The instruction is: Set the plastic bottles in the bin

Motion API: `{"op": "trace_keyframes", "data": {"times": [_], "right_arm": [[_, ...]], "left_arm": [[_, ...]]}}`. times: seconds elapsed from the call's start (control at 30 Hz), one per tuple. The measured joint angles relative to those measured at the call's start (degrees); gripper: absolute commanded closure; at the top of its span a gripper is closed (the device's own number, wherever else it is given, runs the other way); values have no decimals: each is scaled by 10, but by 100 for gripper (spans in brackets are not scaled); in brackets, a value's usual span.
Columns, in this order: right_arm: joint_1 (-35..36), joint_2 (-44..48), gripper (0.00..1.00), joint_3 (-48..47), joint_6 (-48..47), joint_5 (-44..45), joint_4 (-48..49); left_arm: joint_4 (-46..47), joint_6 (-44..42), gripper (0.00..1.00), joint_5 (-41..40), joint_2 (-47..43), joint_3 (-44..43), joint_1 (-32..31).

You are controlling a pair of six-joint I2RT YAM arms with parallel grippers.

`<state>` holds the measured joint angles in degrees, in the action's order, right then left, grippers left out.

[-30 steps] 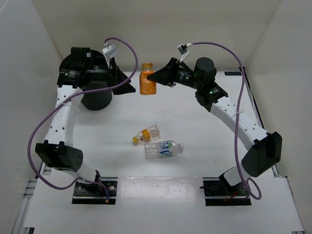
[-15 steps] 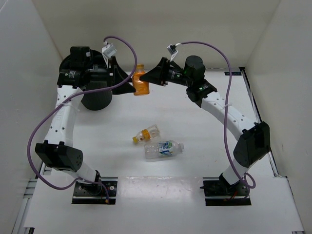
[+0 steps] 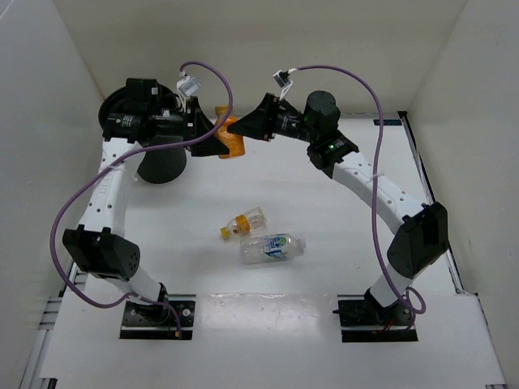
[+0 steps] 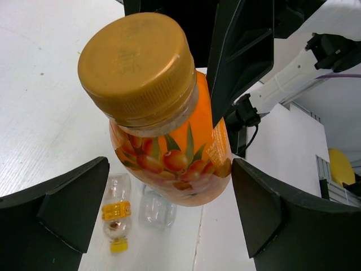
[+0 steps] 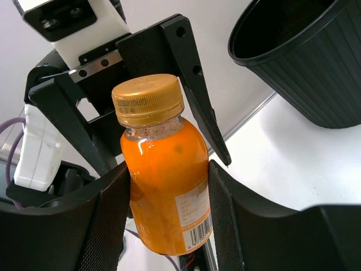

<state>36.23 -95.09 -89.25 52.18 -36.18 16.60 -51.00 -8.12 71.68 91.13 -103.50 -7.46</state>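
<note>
The orange-filled bottle [image 3: 231,139] with a gold cap hangs in the air at the back of the table, cap tilted left, with my right gripper [image 3: 243,131] shut on its body [image 5: 166,169]. My left gripper [image 3: 217,139] is open, and its two fingers stand on either side of that same bottle [image 4: 163,124] without touching it. The black ribbed bin [image 3: 160,168] stands at the back left, partly hidden under my left arm; its open rim [image 5: 293,39] shows in the right wrist view. A yellow-capped bottle [image 3: 243,221] and a blue-green-labelled bottle [image 3: 273,247] lie on the table's middle.
White walls close in the table at the back and both sides. Purple cables [image 3: 349,77] loop over both arms. The two lying bottles also show below the left wrist, yellow-capped bottle [image 4: 115,217] and clear bottle [image 4: 157,209].
My right gripper has carried the orange-filled bottle left. It now sits between my open left fingers, which have shifted slightly right.
</note>
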Motion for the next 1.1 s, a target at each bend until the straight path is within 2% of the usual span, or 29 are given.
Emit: {"op": "trace_keyframes", "data": {"times": [0.2,0.23,0.3,0.33,0.47,0.63,0.7,0.73,0.87,1.0,1.1], "right_arm": [[13,-15,100,0,10,-4,19],[15,-19,100,0,13,-6,20],[21,-30,100,-2,17,-10,20],[23,-34,100,-2,19,-12,20],[26,-38,100,-2,20,-17,23],[26,-38,100,-4,11,-15,11],[25,-38,73,-4,7,-12,5],[25,-37,64,-4,4,-10,2],[23,-30,44,-5,-9,-7,-17],[12,-9,14,-6,-17,12,-38],[-8,9,10,-24,-26,25,-46]], "left_arm": [[3,7,0,15,3,0,0],[4,7,4,15,3,0,0],[5,10,21,15,4,0,0],[5,10,38,14,4,0,0],[5,14,88,16,8,1,3],[8,10,90,12,8,7,2],[3,3,90,12,8,8,2],[0,0,90,11,8,8,2],[-7,-13,90,8,8,8,2],[-17,-28,90,7,8,8,3],[-25,-35,90,10,8,8,7]]}}
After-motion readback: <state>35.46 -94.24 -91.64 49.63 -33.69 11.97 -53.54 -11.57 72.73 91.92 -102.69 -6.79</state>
